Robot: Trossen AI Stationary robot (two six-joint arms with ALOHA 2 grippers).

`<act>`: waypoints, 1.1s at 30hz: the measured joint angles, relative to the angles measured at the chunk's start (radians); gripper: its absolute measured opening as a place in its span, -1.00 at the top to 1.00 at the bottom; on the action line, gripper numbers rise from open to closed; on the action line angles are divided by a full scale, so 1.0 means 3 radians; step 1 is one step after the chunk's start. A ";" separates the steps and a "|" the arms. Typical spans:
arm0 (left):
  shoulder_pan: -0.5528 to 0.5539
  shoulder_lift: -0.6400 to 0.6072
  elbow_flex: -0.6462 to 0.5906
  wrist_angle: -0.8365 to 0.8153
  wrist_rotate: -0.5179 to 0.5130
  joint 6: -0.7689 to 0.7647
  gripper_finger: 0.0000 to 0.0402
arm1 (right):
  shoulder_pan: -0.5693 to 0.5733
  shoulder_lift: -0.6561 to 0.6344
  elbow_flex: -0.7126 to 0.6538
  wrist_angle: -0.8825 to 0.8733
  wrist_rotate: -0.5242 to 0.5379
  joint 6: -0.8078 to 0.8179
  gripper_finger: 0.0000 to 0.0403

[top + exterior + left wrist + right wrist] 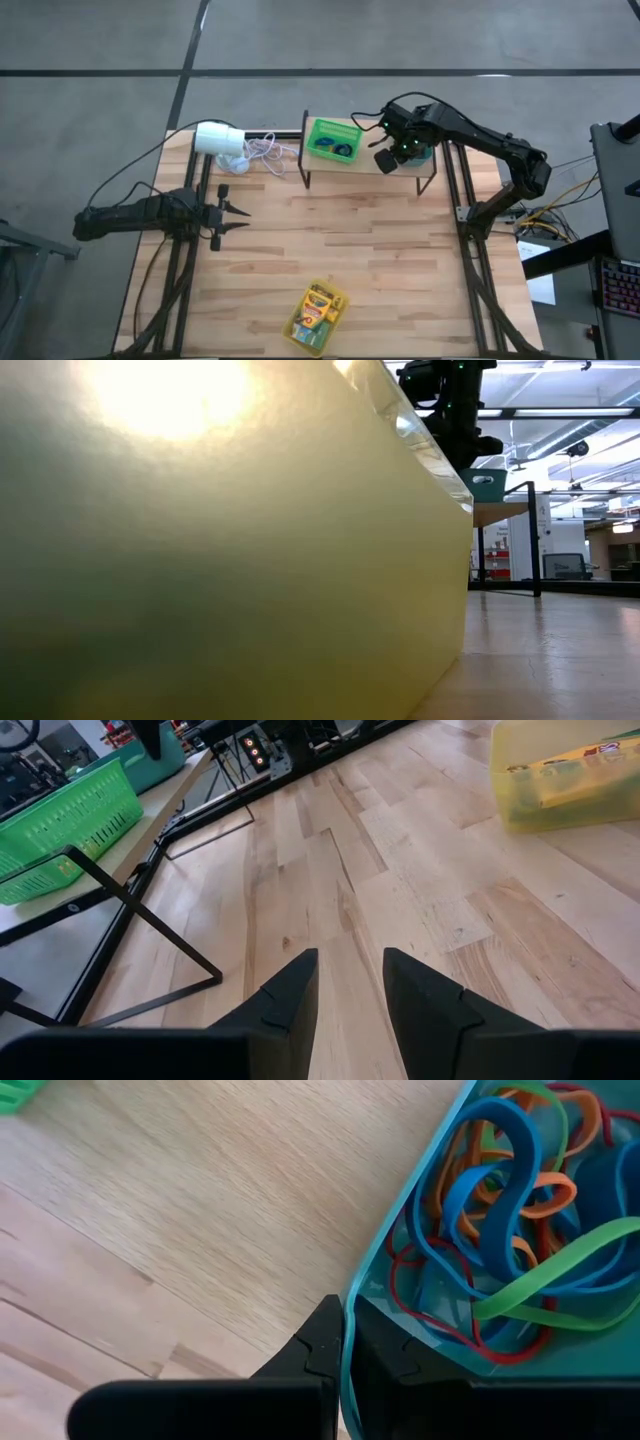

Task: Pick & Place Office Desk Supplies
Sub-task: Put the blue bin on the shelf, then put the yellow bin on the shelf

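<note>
Right gripper (345, 1342) was clamped on the rim of a teal tray (400, 1250) full of rubber bands (510, 1230), the thin wall pinched between its two fingers. In the high view that gripper (392, 155) hung over the far right end of a raised wooden shelf (365, 172), just right of a green basket (333, 140) that sat on the shelf. The tray lay right at the jaws, mostly hidden under the arm from above, its rim running straight out from the fingers. The right arm was clearly the nearer arm for anything on the shelf.

Left gripper (228, 211) hovered at the left side of the table (380, 250), jaws part open with nothing between them, pointing right across bare wood. The yellow crayon box container (317, 316) sat near the front edge, well apart from both grippers, long axis running diagonally; the left arm looked the likelier one for it.

Counts: one teal tray, one green basket with dark and blue items inside, one yellow container. Bands were tangled, blue, orange, green, red; number could not be told. One white cylinder (216, 138) with cord sat far left.
</note>
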 joint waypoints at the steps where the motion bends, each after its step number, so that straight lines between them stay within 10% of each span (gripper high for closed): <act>1: 0.0000 0.0000 0.0000 -0.0001 0.0000 0.0000 0.41 | 0.0000 0.0000 0.0000 0.0006 -0.0005 0.0000 0.96; 33: 0.0000 0.0000 0.0000 0.0000 0.0000 0.0004 0.41 | 0.0000 -0.0127 -0.0004 -0.0004 -0.0026 -0.0089 0.41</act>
